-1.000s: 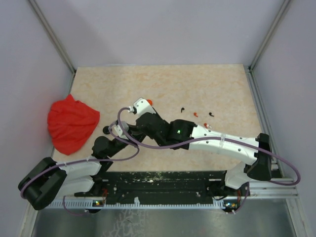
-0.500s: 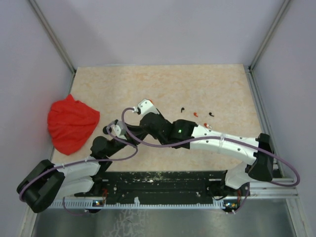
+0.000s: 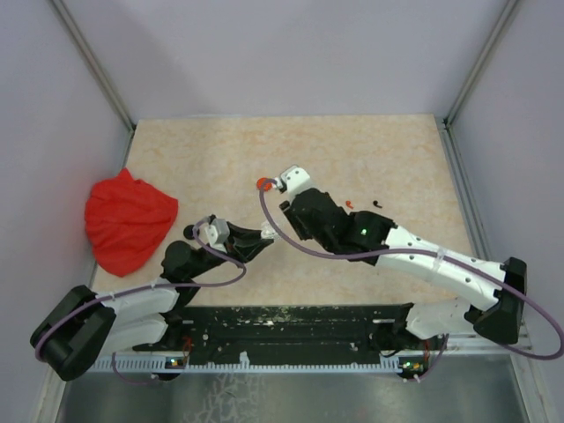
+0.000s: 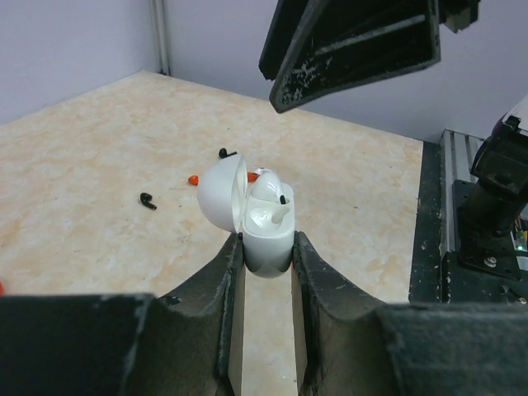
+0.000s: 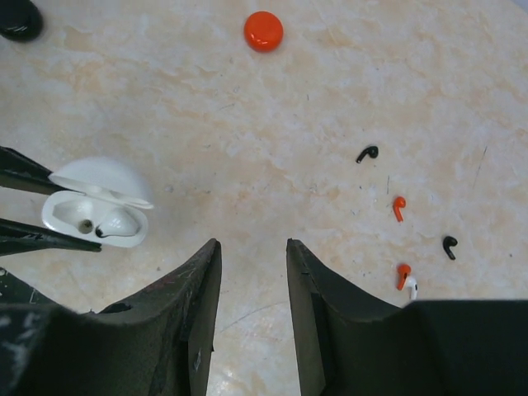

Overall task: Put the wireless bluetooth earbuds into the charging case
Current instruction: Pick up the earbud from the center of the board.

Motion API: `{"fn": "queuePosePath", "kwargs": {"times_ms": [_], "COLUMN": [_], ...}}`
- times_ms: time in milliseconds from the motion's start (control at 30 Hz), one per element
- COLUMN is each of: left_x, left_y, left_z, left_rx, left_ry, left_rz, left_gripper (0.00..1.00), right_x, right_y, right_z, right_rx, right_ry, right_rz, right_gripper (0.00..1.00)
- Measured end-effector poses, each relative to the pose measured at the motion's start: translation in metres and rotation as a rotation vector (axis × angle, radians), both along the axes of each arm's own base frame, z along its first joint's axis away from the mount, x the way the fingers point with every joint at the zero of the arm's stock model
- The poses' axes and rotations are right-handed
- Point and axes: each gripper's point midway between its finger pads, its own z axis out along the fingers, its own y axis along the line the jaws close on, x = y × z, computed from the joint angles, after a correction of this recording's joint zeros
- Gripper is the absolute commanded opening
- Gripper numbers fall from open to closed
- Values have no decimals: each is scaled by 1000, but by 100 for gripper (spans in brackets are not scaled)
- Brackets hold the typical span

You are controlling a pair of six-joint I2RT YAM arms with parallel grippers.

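Backing off: our right gripper (image 5: 252,252) has lifted away from the charging case (image 5: 95,216), jaws apart, empty | left gripper (image 4: 268,247) clamps the case | one white earbud (image 5: 115,223) seated | we judge the loose earbuds (image 5: 398,206) come next

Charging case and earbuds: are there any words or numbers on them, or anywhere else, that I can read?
None: no word, number or logo can be read in any view.
The case is plain white.
The loose earbuds and the red disc show no marks; any print on them would be too small to see.
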Motion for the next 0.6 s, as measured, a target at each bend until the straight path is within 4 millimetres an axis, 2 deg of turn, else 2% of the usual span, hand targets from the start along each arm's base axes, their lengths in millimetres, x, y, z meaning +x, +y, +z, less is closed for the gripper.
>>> {"fn": "queuePosePath", "kwargs": {"times_ms": [133,267,500,600], "left_x": [1,4,10,12], "left_y": [0,4,8,10], "left_z": [-6,-6,-12,-17], "left_rx": [18,23,50,68], "left_ry": [17,19,11,10], "left_rz": [4,27,68,81], "left_gripper": [1,1,1,1], "right_x": [20,48,74,83], "right_y": [-24,-67,-137,-158], "right_z": [-8,-43,-102,-123], "right_rx": [35,28,50,68], "right_ry": [40,123,296,362], "right_rz": [-66,-204,-433,-520], "right_gripper": [38,38,38,37]}}
